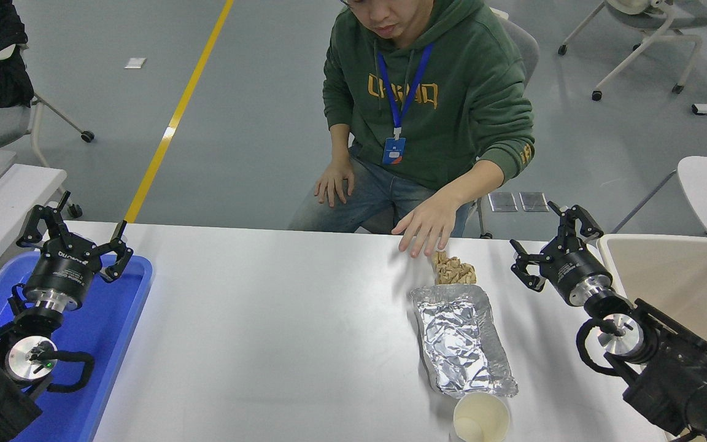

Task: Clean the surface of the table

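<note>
The white table surface [280, 331] spans the view. On its right half lie a crumpled foil tray [461, 337], a brown crumpled paper wad [452, 270] at the tray's far end, and a paper cup [481, 417] at the near edge. My right gripper [544, 236] is open and empty, above the table to the right of the wad and tray. My left gripper [74, 227] is open and empty, parked over the blue tray [117, 344] at the lower left.
A beige bin [685, 276] stands at the table's right edge, beside my right arm. A person in a green hoodie sits at the far side; one hand [427, 227] hovers over the table just beyond the paper wad.
</note>
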